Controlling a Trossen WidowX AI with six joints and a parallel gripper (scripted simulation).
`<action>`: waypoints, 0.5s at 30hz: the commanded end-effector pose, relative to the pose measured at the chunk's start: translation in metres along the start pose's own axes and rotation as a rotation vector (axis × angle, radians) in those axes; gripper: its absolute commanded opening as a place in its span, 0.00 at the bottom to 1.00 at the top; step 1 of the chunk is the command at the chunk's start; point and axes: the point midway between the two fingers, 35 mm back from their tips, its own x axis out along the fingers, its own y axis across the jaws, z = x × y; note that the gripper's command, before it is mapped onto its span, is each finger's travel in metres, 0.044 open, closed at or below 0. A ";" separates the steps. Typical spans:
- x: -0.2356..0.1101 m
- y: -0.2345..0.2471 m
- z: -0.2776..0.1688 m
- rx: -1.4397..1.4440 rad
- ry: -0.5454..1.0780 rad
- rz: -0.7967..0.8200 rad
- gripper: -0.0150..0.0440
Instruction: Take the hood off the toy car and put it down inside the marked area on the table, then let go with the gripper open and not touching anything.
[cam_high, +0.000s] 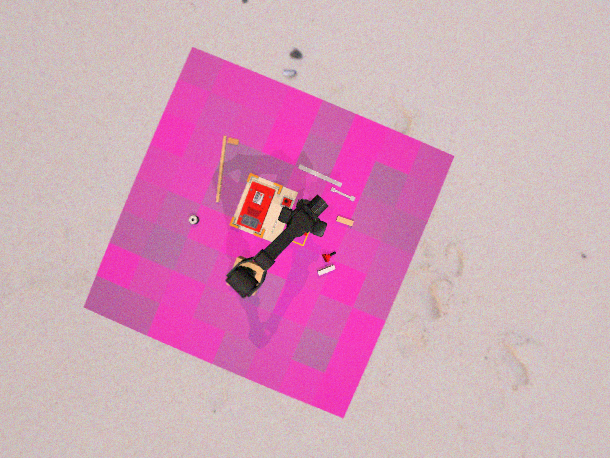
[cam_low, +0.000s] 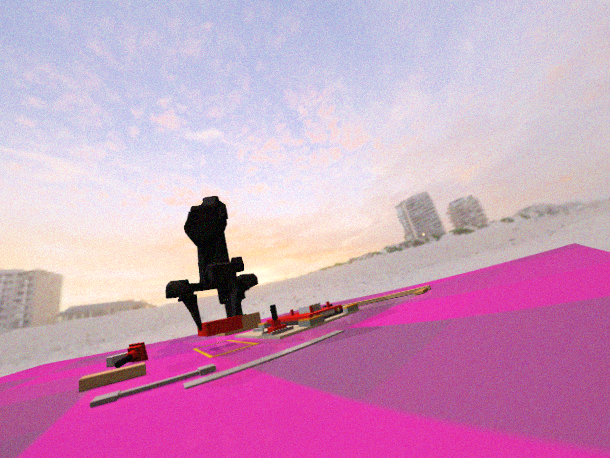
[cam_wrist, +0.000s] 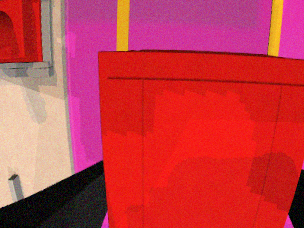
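Observation:
My gripper is shut on the red hood, a flat red panel that fills most of the wrist view. It holds the hood low, just above the table. The marked area is a yellow rectangle outline. In the wrist view the hood covers its near side and parts of two other sides show beyond. The red toy car sits on a beige board to the left of the gripper.
On the pink mat lie a long wooden stick, a grey bar, a grey rod, a wooden block, a small red piece and a wheel.

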 end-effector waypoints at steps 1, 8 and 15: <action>0.003 0.000 -0.001 -0.005 0.004 -0.002 0.25; 0.008 0.000 -0.002 -0.005 0.004 -0.002 0.25; 0.011 0.000 -0.002 -0.005 0.004 -0.002 0.25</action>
